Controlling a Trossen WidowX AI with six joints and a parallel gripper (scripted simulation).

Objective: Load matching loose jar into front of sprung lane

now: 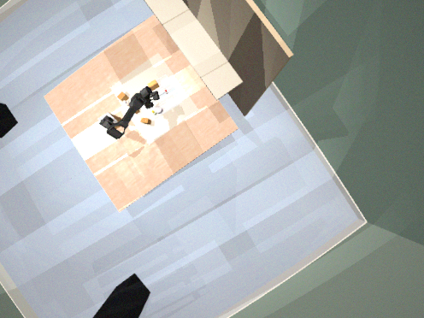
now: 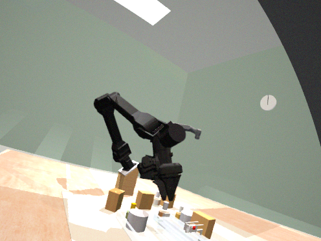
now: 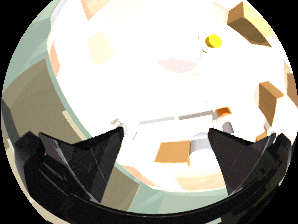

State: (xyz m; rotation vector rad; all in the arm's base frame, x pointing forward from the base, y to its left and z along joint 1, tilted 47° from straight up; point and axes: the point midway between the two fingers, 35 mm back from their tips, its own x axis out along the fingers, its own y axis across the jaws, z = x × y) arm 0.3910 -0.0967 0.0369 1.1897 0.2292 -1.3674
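My gripper [image 1: 155, 101] [image 2: 167, 199] [image 3: 166, 130] is open and empty, pointing down over the group of objects. The pale lane [image 2: 173, 227] shows as thin rails [image 3: 175, 118] between the fingertips in the wrist view. A small red marker [image 1: 166, 91] [image 2: 194, 227] sits on the wire-like fitting at its near end in the exterior view. A small orange-brown piece [image 2: 164, 214] [image 3: 223, 112] is by the other end. A small grey jar [image 2: 166, 205] stands near it. A yellow-topped jar [image 2: 133, 205] [image 3: 214, 41] stands apart. Which jar is in the lane, and which matches, I cannot tell.
A wide grey cylinder [image 2: 138, 221] stands beside the lane. Another grey-white cylinder [image 2: 186, 216] [image 3: 201, 143] stands by a brown block [image 2: 204, 223] [image 3: 173, 152]. More brown blocks [image 2: 114, 199] [image 2: 144, 199] [image 3: 270, 101] stand around. Glare washes out much of the surface.
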